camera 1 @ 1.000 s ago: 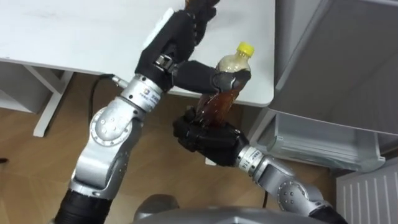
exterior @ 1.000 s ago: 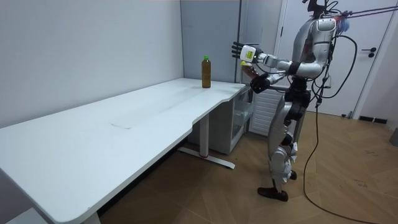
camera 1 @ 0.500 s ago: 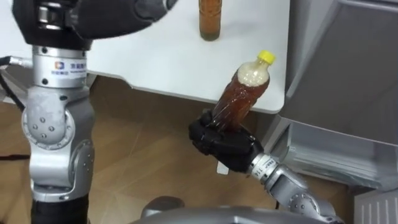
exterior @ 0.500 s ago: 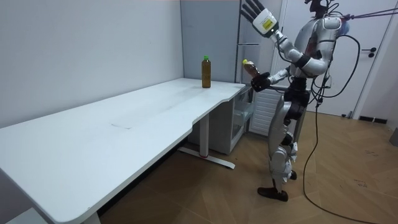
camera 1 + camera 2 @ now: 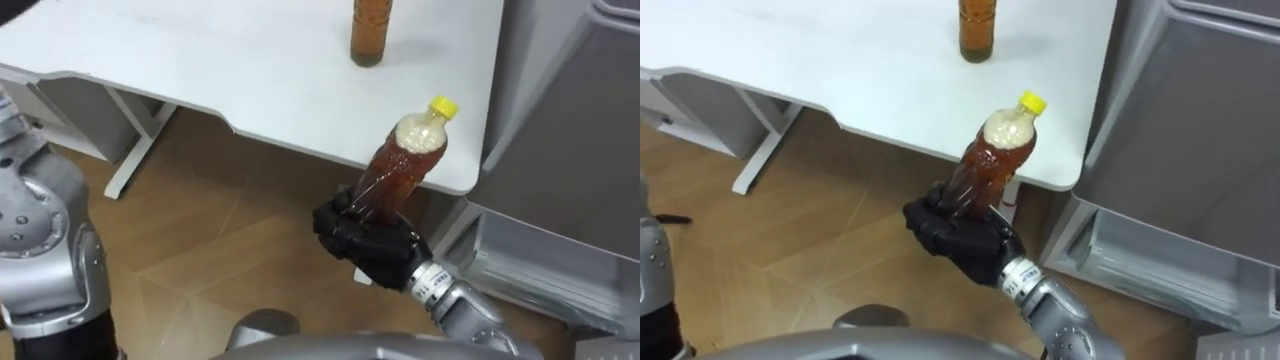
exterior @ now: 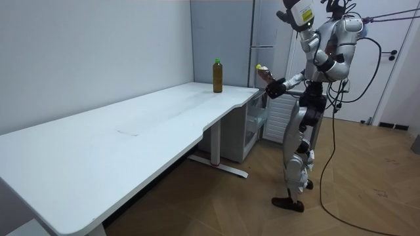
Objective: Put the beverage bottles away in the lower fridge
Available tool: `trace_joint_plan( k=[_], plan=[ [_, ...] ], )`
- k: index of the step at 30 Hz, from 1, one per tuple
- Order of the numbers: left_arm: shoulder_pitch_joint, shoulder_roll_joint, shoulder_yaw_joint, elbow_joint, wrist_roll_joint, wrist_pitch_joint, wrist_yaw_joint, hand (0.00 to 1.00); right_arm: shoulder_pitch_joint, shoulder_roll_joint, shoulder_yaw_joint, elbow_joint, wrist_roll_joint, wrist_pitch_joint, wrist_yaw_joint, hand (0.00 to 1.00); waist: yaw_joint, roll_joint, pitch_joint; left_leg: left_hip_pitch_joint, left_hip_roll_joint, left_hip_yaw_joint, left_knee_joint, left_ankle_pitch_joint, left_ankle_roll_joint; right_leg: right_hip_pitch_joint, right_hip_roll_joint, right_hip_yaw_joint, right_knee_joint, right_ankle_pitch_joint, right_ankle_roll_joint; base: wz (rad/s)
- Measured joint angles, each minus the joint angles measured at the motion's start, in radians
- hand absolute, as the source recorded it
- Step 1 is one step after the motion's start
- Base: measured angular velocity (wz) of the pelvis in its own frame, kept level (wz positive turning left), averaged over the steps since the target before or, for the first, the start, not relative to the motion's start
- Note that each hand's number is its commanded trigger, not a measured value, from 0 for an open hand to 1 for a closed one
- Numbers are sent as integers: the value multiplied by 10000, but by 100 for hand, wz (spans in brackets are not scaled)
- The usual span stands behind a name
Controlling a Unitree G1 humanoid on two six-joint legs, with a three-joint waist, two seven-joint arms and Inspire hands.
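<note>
Mia: In the left eye view, where is the drink?

Ben: The right hand (image 5: 366, 238) has it. Its dark fingers are wrapped tight round the bottom of the brown bottle (image 5: 402, 168). The bottle is up in the air, just off the corner of the table (image 5: 250, 80), over the wooden floor (image 5: 220, 230).

Mia: Is it standing straight?

Ben: No, it leans. The yellow cap (image 5: 443, 105) points up and toward the table's corner. The bottom sits low in the hand.

Mia: Is there another drink?

Ben: Yes. A second bottle (image 5: 368, 30) stands on the table, well back from that corner.

Mia: What about the room view?

Ben: The robot stands at the end of the table, next to the grey fridge (image 6: 262, 26). The left hand (image 6: 289, 3) is way up high, far above the table. I cannot tell what its fingers are doing.

Mia: And the right eye view?

Ben: The bottom part of the fridge (image 5: 1155, 262) is just past the table's corner, on the right. It looks open.

Mia: So which way should the bottle go?

Ben: I think to the right and down, away from the table. The right hand is the near one, and it holds the drink. The leaning bottle may need a turn so that it fits in.
</note>
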Motion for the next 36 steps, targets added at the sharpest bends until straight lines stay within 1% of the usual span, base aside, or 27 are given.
trace_joint_plan(
  k=[2, 3, 4, 5, 6, 7, 9, 11, 14, 15, 16, 17, 18, 20, 21, 23, 24, 26, 27, 28, 29, 30, 32, 33, 35, 36],
  plan=[
    [2, 14, 160, 0, 60, -114, 619, 0, 45, 18, 2, 0, 1, -91, -9, 100, 86, 5, -11, 63, -56, -116, -14, 0, 0, 141, -10, -126, -52, -5, 9, 17],
    [2, 15, 245, 1, 91, -137, 767, 0, 54, 20, 1, -3, 2, -97, -9, 100, 138, 30, -13, 70, -59, -125, -16, 0, 0, 150, -9, -132, -65, -6, 9, 6],
    [1, 17, 439, 19, 243, -162, 1049, 0, 78, 4, -11, -20, -2, -98, -11, 100, 290, 20, -41, 76, -59, -122, -23, 0, -1, 157, -5, -131, -101, -5, 8, 0],
    [2, 30, 671, 146, 447, -225, 1352, 0, 126, -20, -23, -62, 0, -97, -39, 100, 389, 47, -50, 79, -64, -123, -22, 0, -1, 175, -7, -168, -110, -5, 8, 0],
    [1, 43, 786, 228, 498, -239, 1517, 0, 147, -27, -21, -80, 0, -96, -64, 100, 455, 63, -59, 85, -66, -123, -22, 0, -1, 182, -9, -177, -111, -5, 8, 4],
    [5, 63, 961, 365, 540, -238, 1874, 0, 216, -30, -26, -156, 0, -94, -164, 100, 583, 76, -66, 86, -67, -128, -27, -1, -1, 189, -11, -202, -115, -5, 7, 5],
    [113, 71, 1199, 482, 471, -238, 2364, 0, 293, -55, -17, -328, 9, -61, -291, 100, 638, 78, -63, 73, -73, -156, -28, -2, -3, 199, -11, -250, -133, -5, 8, 5],
    [290, 78, 1316, 833, 139, -236, 2919, 0, 298, -78, -23, -482, 151, -49, -378, 100, 785, 73, -65, 70, -74, -161, -35, -3, -4, 206, -10, -261, -155, -7, 8, 0],
    [692, 78, 1342, 1551, -306, -189, 3495, 0, 299, -65, 1, -708, 235, 23, -643, 100, 850, 4, -69, 146, -83, -161, -73, -2, -4, 269, -13, -260, -176, -6, 8, 0],
    [777, 79, 1342, 1748, -372, -181, 3590, 0, 298, -60, 0, -762, 239, 38, -707, 100, 852, -29, -73, 176, -89, -161, -101, -2, -4, 285, -17, -256, -178, -6, 8, 0],
    [1028, 87, 1333, 2109, -646, -151, 3683, 0, 297, -35, 7, -836, 249, 46, -785, 100, 856, -74, -88, 209, -96, -151, -163, 3, -7, 287, -26, -253, -190, -9, 12, -5],
    [1313, 88, 1270, 2405, -1046, -52, 3700, 0, 292, 4, 12, -842, 384, 53, -808, 100, 855, -165, -103, 239, -91, -134, -179, 3, -9, 288, -24, -219, -191, -12, 15, -5],
    [1424, 88, 1195, 2605, -1301, -21, 3720, 0, 292, 4, 30, -848, 517, 60, -852, 100, 854, -203, -102, 253, -87, -125, -183, 2, -9, 288, -23, -202, -188, -13, 15, -6],
    [1684, 94, 773, 3886, -2580, 145, 3878, 0, 287, 1, 56, -886, 889, 111, -1113, 100, 873, -235, -95, 263, -79, -87, -185, 1, -8, 282, -25, -139, -173, -11, 12, -6],
    [1769, 108, 635, 4243, -2834, 216, 3886, 0, 283, 2, 54, -886, 940, 156, -1161, 100, 862, -236, -95, 271, -79, -72, -193, 1, -8, 281, -25, -112, -173, -11, 12, -8],
    [2107, 124, -55, 5719, -3639, 553, 3851, 0, 273, 13, 95, -892, 1192, 384, -1479, 100, 891, -297, -90, 354, -76, -14, -349, 9, -10, 284, -37, -37, -173, -11, 13, -10],
    [2191, 124, -258, 6041, -3880, 631, 3834, 0, 269, 12, 134, -892, 1388, 419, -1560, 100, 904, -326, -83, 369, -63, 22, -368, 10, -11, 273, -38, -9, -173, -12, 13, -17],
    [2507, 101, -1044, 7308, -4860, 919, 3709, 0, 233, 8, 215, -887, 1777, 426, -1837, 100, 1040, -362, -77, 356, 9, 247, -373, 7, -13, 108, -37, 183, -178, -22, -2, -26],
    [2555, 101, -1191, 7563, -5146, 1017, 3645, 0, 228, -6, 244, -882, 1846, 426, -1890, 100, 1041, -374, -70, 354, 11, 265, -357, 7, -12, 96, -37, 200, -173, -19, -6, -16],
    [2582, 100, -1403, 8063, -5658, 1146, 3526, 0, 228, -36, 310, -860, 2040, 469, -1973, 100, 1048, -404, -58, 358, 11, 282, -355, 6, -11, 96, -39, 219, -159, -16, -7, -5],
    [2581, 103, -1553, 8632, -5989, 1216, 3388, 0, 214, -29, 350, -846, 2122, 514, -2049, 100, 1052, -421, -50, 365, 21, 311, -360, 1, -10, 94, -36, 244, -128, -10, -11, -4],
    [2582, 104, -1628, 8907, -6174, 1237, 3329, 0, 192, -36, 388, -833, 2170, 521, -2082, 100, 1052, -418, -47, 365, 23, 322, -368, 1, -10, 80, -34, 262, -120, -9, -12, -5],
    [2678, 179, -2051, 9755, -7238, 1420, 3051, 0, 62, -57, 455, -826, 2351, 759, -2231, 100, 1006, -418, -43, 313, 40, 352, -409, -1, -14, -39, -32, 278, -68, -9, -12, -4],
    [2725, 183, -2158, 9890, -7517, 1501, 2971, 0, 13, -75, 476, -827, 2429, 830, -2283, 100, 988, -426, -33, 289, 45, 354, -410, -1, -15, -70, -33, 276, -46, -9, -12, 0],
    [2719, 264, -2582, 10936, -8347, 1760, 2458, 0, -188, -103, 518, -828, 2735, 1087, -2572, 100, 968, -400, -11, 267, 57, 358, -419, -5, -20, -95, -31, 261, -23, -9, -12, 0],
    [2717, 309, -2718, 11255, -8455, 1854, 2318, 0, -248, -93, 519, -829, 2868, 1156, -2639, 100, 963, -396, -13, 251, 62, 362, -416, -9, -25, -115, -28, 262, -19, -9, -12, -6]
  ],
)
